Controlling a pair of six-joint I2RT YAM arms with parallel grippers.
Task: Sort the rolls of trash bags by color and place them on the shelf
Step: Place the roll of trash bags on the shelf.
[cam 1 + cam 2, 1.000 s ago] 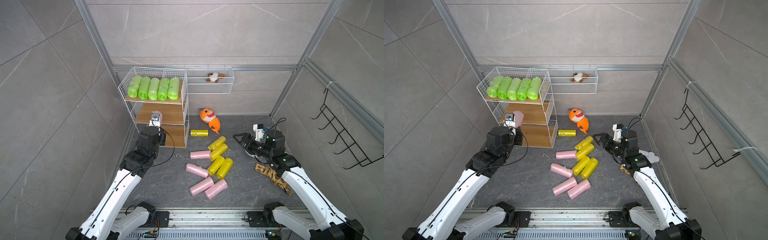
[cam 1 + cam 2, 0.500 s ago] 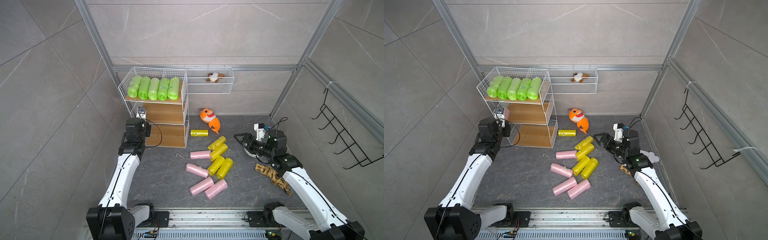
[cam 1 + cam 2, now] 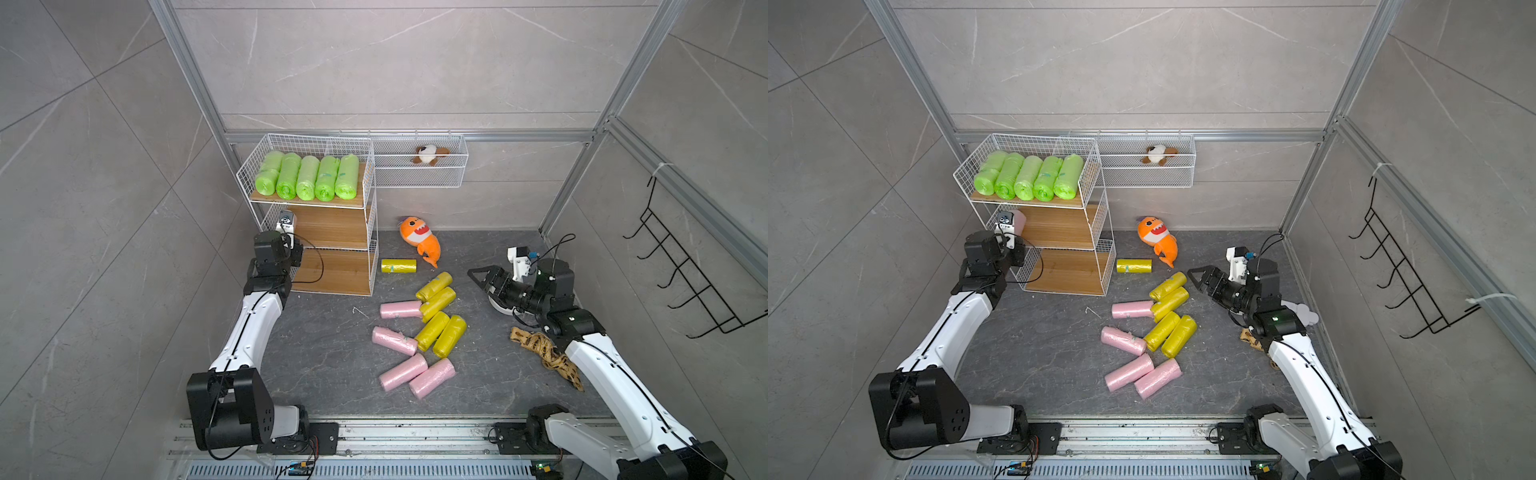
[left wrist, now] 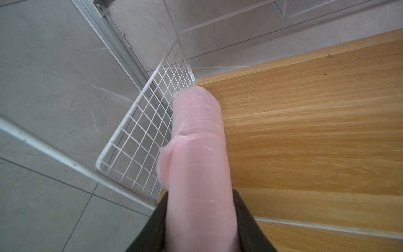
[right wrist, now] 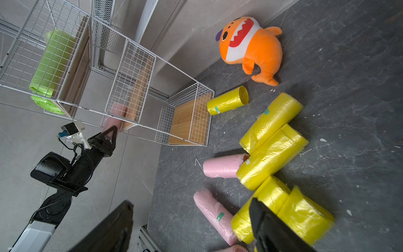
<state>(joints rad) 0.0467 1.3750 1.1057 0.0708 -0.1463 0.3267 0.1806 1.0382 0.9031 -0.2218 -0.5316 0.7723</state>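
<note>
The shelf stands at the back left, with several lime green rolls side by side on its top board. My left gripper is shut on a pale pink roll, which lies lengthwise over the left end of the middle board, next to the wire side. On the floor lie several yellow rolls, one more yellow roll by the shelf, and several pink rolls. My right gripper hangs open above the floor, right of the yellow pile, holding nothing.
An orange plush shark lies by the back wall. A long wire basket on the wall holds a small plush toy. A brown patterned strip lies under my right arm. A black hook rack hangs on the right wall.
My left arm swung from in front of the shelf out to its left side, carrying the pink roll to the left end of the middle board. The right arm has hardly moved.
</note>
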